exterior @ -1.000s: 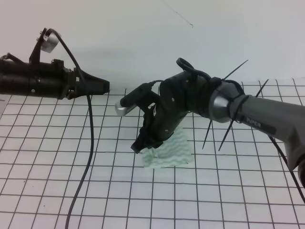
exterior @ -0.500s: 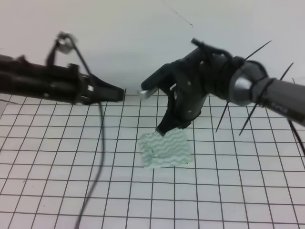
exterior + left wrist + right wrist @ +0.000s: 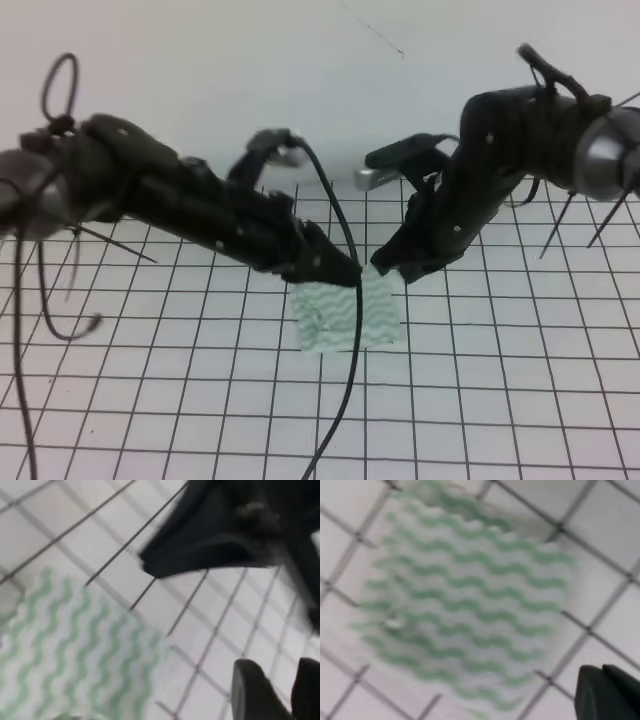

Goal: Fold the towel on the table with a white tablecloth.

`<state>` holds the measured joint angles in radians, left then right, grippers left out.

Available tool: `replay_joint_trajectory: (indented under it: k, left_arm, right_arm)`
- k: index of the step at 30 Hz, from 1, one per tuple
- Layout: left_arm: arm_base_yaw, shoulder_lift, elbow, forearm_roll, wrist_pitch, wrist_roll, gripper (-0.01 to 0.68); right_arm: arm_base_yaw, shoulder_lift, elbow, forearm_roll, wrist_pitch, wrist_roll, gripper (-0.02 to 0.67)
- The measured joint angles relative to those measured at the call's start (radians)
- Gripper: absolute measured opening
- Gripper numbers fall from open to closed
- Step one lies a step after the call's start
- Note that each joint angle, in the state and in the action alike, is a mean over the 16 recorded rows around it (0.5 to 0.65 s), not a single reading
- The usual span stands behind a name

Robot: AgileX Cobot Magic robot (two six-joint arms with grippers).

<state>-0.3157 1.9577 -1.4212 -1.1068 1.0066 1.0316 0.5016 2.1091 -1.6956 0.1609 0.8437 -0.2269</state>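
Observation:
The towel lies folded small on the table with a white tablecloth, whitish with pale green wavy stripes. My left gripper comes in from the left, its tip just over the towel's top edge, shut and holding nothing. My right gripper hovers by the towel's upper right corner, also shut and holding nothing. The left wrist view has the towel at lower left, my left gripper at lower right and the right gripper's dark tip above. The towel fills the right wrist view, with the right gripper low right.
A black cable from the left arm hangs down across the towel's front. Thin black cable-tie ends stick out from the right arm. The plain white wall rises behind the gridded cloth.
My left arm swung right and down until its tip reached the towel's top edge. My right gripper drew back to the right, off the towel, which lies flat.

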Motion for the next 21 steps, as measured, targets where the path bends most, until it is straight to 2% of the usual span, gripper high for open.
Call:
replay_joint_trajectory:
  k: [8,21]
  left_arm:
    - [-0.029,0.114,0.0,0.031,-0.045,0.0,0.176]
    - [-0.018,0.194,-0.001,0.146,-0.072,-0.06,0.176]
  right_arm:
    - [-0.028,0.003,0.072,0.222,-0.034,-0.133,-0.003]
    - [-0.028,0.013,0.103,0.278,-0.066,-0.157,-0.003]
